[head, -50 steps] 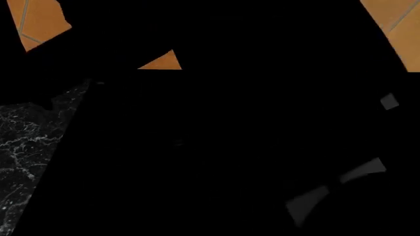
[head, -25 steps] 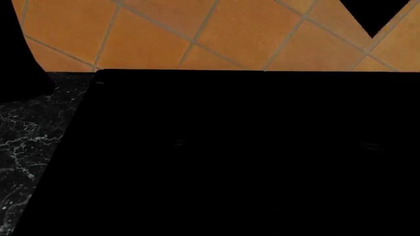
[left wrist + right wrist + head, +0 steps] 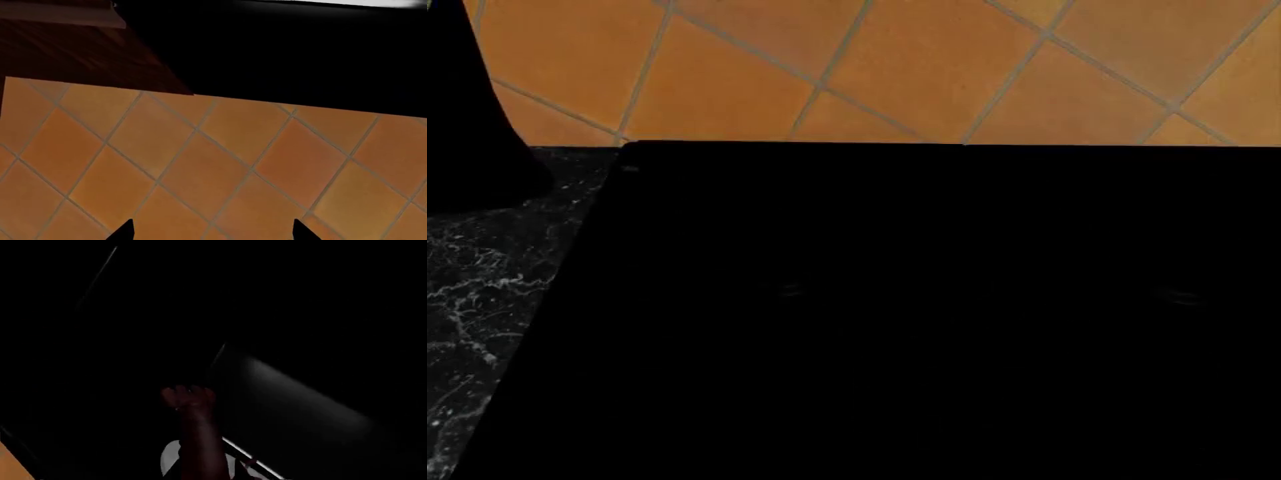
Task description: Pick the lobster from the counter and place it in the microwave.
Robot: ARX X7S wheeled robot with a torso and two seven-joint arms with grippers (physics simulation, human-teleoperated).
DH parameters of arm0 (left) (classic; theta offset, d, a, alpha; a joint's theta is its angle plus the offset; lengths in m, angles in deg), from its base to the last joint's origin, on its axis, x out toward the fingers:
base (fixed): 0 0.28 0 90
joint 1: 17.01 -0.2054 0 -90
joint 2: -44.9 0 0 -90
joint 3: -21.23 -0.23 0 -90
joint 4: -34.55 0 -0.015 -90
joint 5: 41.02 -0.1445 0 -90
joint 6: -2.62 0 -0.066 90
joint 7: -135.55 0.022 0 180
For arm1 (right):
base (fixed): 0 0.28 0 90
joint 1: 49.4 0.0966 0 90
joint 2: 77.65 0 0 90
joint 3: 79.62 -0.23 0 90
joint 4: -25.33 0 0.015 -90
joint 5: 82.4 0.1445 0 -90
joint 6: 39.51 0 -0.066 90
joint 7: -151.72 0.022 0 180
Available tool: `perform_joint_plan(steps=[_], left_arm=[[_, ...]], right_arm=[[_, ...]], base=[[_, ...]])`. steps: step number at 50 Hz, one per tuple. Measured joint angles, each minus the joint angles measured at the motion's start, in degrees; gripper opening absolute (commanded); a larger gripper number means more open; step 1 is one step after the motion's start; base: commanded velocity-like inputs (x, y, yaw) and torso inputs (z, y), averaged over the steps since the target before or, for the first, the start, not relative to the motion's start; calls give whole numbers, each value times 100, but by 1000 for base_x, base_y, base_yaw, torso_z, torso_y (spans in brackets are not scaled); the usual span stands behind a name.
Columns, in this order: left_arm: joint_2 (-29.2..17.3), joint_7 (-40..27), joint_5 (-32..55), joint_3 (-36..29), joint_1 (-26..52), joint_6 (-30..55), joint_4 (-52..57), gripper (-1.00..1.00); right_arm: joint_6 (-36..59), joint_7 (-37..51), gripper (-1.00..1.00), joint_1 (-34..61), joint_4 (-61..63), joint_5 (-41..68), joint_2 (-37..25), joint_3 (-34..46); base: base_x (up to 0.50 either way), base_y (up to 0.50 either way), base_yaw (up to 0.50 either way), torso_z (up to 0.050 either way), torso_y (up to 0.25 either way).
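Head view is mostly the black stovetop (image 3: 934, 310), marble counter (image 3: 481, 290) to its left, orange tiled wall (image 3: 868, 70) behind. Right gripper (image 3: 197, 462) grips the lobster (image 3: 193, 415); left gripper (image 3: 210, 231) is spread open.

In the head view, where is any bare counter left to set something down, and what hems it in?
The only bare patch showing is the black white-veined marble counter at the view's left. It is bordered by the large flat black stovetop on one side, the orange tiled wall behind, and a dark arm-like shape at the upper left corner. The stovetop fills everything else.
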Motion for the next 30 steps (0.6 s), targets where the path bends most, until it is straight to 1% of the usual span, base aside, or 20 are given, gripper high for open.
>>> perform_joint_plan(steps=[7,16,23,30], left_arm=[[28,18,-43,-13,-6,5,-24,100],[41,73,-99,-25,-3,19,-84,100],[37,99,-131,-28,-17,24,-103,100],[24,141,-185,-28,-76,11,-120,100]], right_arm=[[181,-745,-100,100,-607,-1047,353,-223],[173,-1823,-100,156,-1545,-2364,891,-304],[-64,-2675,-100,179,-2533,-3522,1392,-433],[-499,-3484,-100,194,-3691,-4915,1956,-859]], base=[[0,0,0,0,0],[0,0,0,0,0],[0,0,0,0,0],[0,0,0,0,1]])
